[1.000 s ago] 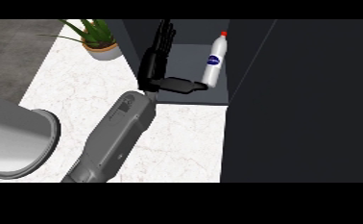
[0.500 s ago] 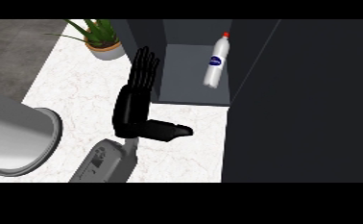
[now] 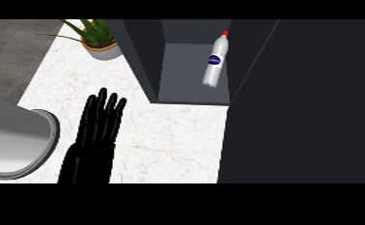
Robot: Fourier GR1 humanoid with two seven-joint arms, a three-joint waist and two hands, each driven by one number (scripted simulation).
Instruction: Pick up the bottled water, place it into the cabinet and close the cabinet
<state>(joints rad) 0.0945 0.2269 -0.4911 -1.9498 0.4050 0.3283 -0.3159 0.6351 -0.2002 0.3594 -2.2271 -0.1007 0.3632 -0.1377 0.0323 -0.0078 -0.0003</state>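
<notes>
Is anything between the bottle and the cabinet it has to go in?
Nothing: the bottle already stands inside the open cabinet, by its right wall. The left robot hand is open over the counter, away from it. The door isn't closed yet.

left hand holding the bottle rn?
No: the left hand is open over the counter with straight fingers, apart from the bottled water, which stands inside the cabinet.
</notes>
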